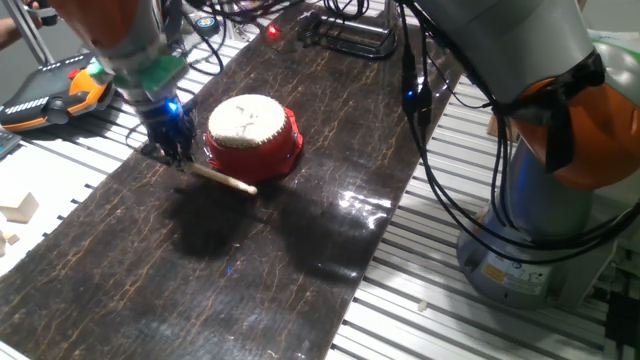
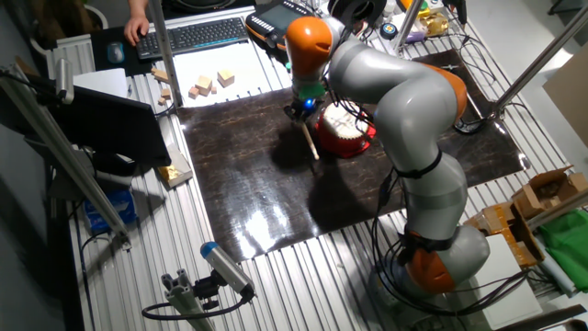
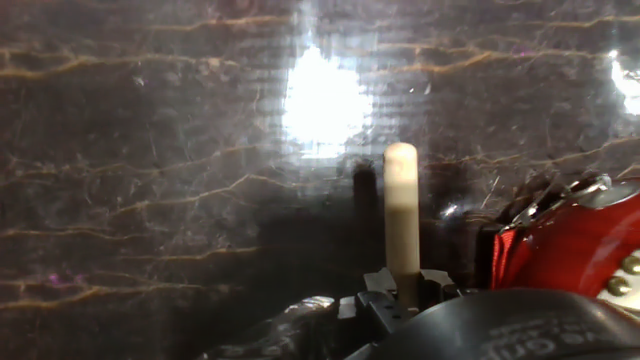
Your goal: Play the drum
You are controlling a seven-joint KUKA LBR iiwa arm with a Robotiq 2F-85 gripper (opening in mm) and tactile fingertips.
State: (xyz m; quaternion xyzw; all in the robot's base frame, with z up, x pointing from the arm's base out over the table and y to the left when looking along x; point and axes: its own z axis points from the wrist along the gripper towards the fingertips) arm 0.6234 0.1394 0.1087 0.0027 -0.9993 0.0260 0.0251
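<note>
The drum [image 1: 253,137] is small and round, with a red body and a cream-white skin; it stands on the dark marbled mat [image 1: 250,250]. My gripper [image 1: 173,150] is just left of the drum, low over the mat, and shut on a pale wooden stick [image 1: 222,179]. The stick lies nearly flat, its free end in front of the drum's base. In the other fixed view my gripper [image 2: 300,110] holds the stick [image 2: 311,142] beside the drum [image 2: 344,133]. In the hand view the stick [image 3: 401,215] points away from the fingers, with the drum's red base [image 3: 570,250] at the right.
Wooden blocks [image 2: 207,85] and a keyboard [image 2: 197,35] lie beyond the mat. A black-and-orange pendant [image 1: 50,95] sits at the far left. Black cables [image 1: 340,35] lie at the mat's back end. The arm's base [image 1: 530,250] stands at the right.
</note>
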